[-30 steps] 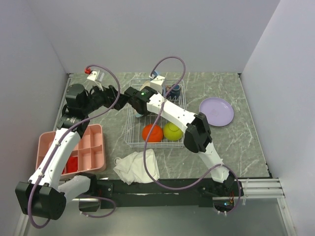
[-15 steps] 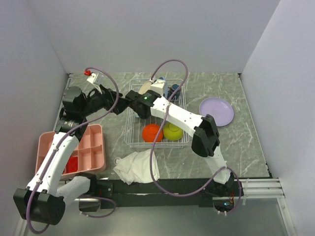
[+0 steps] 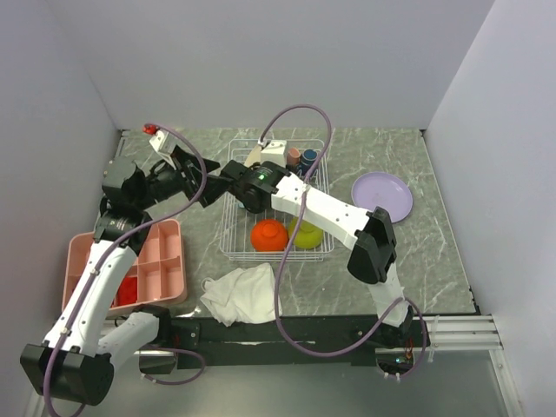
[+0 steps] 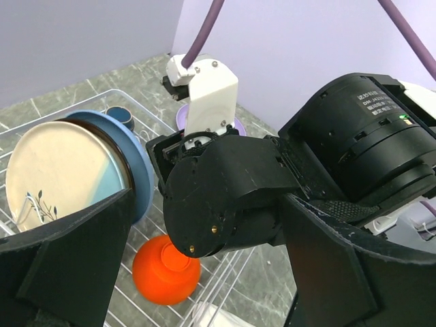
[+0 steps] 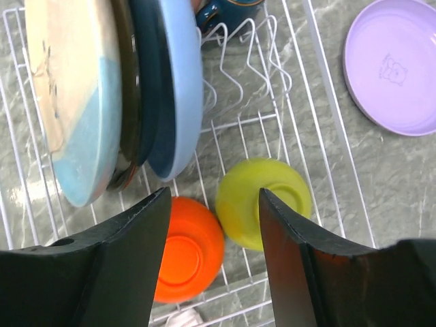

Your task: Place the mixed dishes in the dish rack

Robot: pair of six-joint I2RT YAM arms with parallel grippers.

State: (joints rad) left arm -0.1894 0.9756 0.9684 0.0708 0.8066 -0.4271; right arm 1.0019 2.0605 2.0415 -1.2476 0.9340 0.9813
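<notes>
cream-and-blue plate (image 5: 71, 95), dark plate and light-blue plate (image 5: 182, 82), stand on edge in the dish rack (image 3: 233, 228), orange bowl (image 5: 187, 248) and lime-green bowl (image 5: 262, 201) upturned inside it. lavender plate (image 5: 395, 65) lies on the tabletop (image 5: 381, 197) right of the rack. left fingers (image 4: 68, 266) and right fingers (image 5: 116, 272) gape wide, empty.

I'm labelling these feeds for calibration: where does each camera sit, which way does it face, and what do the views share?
Top external: above and behind the bases, looking down on the table; the left arm and right arm both show, meeting at the dish rack.
Left wrist: on the left arm, looking across the rack at the right arm's wrist; the left gripper shows open fingers framing the view.
Right wrist: over the rack, looking down; the right gripper shows open fingers along the bottom.
Shared: the orange bowl is in all three.
</notes>
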